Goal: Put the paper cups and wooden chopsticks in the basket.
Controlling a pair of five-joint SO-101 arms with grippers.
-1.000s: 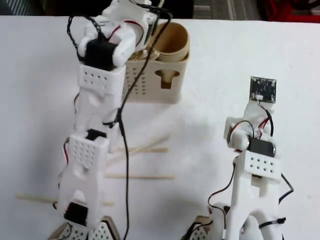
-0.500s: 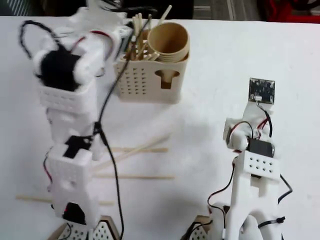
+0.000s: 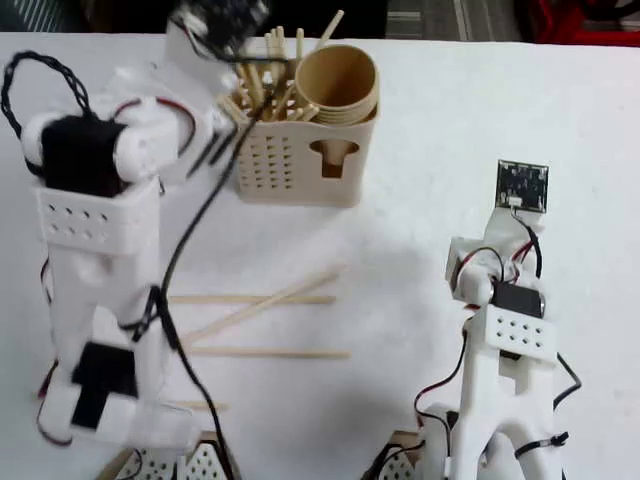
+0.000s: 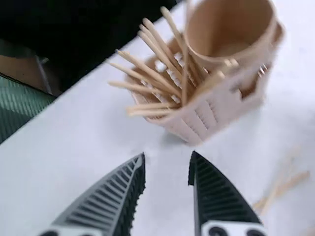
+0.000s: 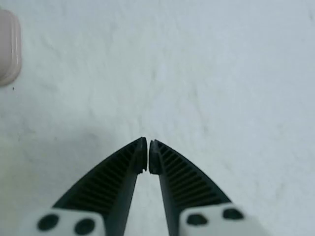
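My left pincer [image 4: 167,164] hangs with its two black fingers apart and nothing between them, above the white table [image 3: 450,120] just left of the basket [image 3: 300,160]. From above, the same pincer [image 3: 215,150] sits close beside the basket's left wall, and I cannot tell whether it touches it.

The basket stands upright at the far middle of the table. The paper cups [image 3: 338,80] are nested one inside another in its right part, mouths up. A bundle of chopsticks [image 3: 265,70] stands in its left part, fanning out above the rim at different slants. In my left wrist view the basket [image 4: 216,105] lies beyond my fingertips, with that bundle [image 4: 157,73] beside the cups [image 4: 229,29].

Nearer to me, the loose chopsticks [image 3: 260,300] lie flat on the table between the basket and my left arm's base. Two lie left to right, a third lies slanted across one of them, and a short length of another shows close by the arm.

My right pincer [image 5: 148,150] is on the right side, well apart from the basket. Its tips are pressed together, holding nothing, over bare tabletop.
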